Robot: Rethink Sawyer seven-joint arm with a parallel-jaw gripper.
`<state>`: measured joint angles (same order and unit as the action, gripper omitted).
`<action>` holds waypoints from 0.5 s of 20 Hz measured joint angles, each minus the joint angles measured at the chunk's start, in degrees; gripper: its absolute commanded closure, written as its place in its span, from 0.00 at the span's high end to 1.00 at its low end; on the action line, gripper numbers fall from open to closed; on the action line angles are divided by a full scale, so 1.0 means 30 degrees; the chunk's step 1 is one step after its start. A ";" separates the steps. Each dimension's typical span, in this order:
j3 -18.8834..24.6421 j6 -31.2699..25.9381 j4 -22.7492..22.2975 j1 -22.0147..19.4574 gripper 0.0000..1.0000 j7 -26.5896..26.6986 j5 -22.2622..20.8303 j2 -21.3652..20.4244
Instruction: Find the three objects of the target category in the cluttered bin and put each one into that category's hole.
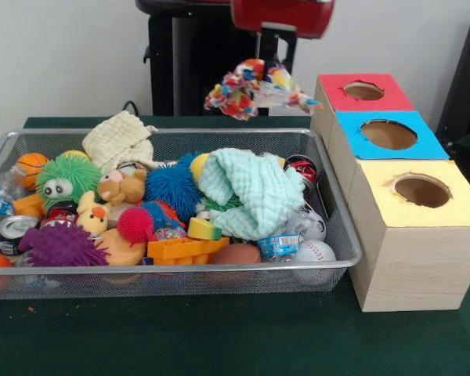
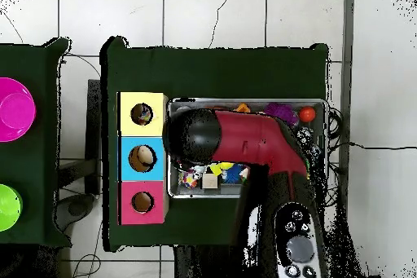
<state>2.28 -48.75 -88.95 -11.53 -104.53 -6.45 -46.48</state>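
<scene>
The wire bin [image 1: 172,270] on the green surface [image 1: 219,337] is full of toys and two more cloths. Above its far right corner, the pincer [image 1: 260,72] is clamped on a colourful cloth [image 1: 254,88], hanging short of the red hole [image 1: 363,91]. The loose folds could catch the hole's rim and stay outside.

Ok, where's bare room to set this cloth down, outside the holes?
Widest free patch: the green table in front of the mesh bin, running past the yellow-topped box. A thinner strip lies behind the bin, beside the red-topped box. The bin is packed wall to wall, with no gap below the gripper holding the patterned cloth.
</scene>
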 measured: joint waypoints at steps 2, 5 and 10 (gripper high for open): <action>-0.0138 -0.0103 0.0578 0.0379 0.00 -0.0539 0.0090 0.0464; -0.0491 -0.0550 0.2307 0.1225 0.00 -0.1866 0.0392 0.1776; -0.1119 -0.2409 0.5917 0.2342 0.00 -0.3908 0.0921 0.4177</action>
<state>-1.07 -55.97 -71.20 -4.51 -116.25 -3.68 -33.95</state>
